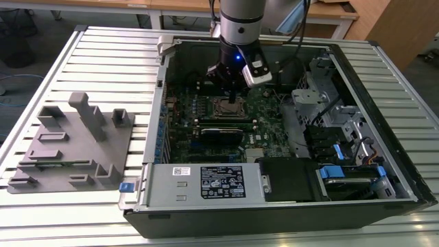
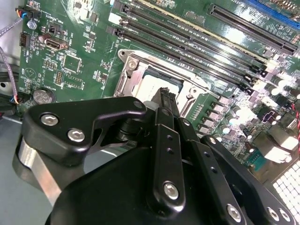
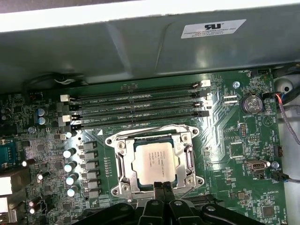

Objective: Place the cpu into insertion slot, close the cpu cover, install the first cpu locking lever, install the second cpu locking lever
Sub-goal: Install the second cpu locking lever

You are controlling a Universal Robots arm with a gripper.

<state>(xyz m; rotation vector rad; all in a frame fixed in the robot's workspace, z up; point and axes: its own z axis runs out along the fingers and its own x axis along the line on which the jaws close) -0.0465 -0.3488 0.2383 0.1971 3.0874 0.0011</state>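
While the arm hangs over the open computer case (image 1: pixel 384 170), the exterior view runs, from its left to its right: a grey moulded fixture (image 1: pixel 72 141) on the slatted worktop (image 1: pixel 110 56), then the green motherboard (image 1: pixel 185 134) inside the case, then a grey drive cage (image 1: pixel 312 100) with blue-tabbed bays. The gripper (image 1: pixel 235 99) sits low over the insertion slot (image 1: pixel 227 107), just at its edge. In the first wrist view the cpu (image 3: pixel 157 161) lies flat in the insertion slot, silver top up, with the cpu cover (image 3: pixel 187 161) down around it as a metal frame. The jaws are drawn together, narrow, tips touching or nearly touching the frame's near edge; nothing visible between them. Long black memory slots (image 3: pixel 136 105) run just beside the socket. In the second wrist view the gripper's black fingers (image 2: pixel 168 105) hide part of the cpu.
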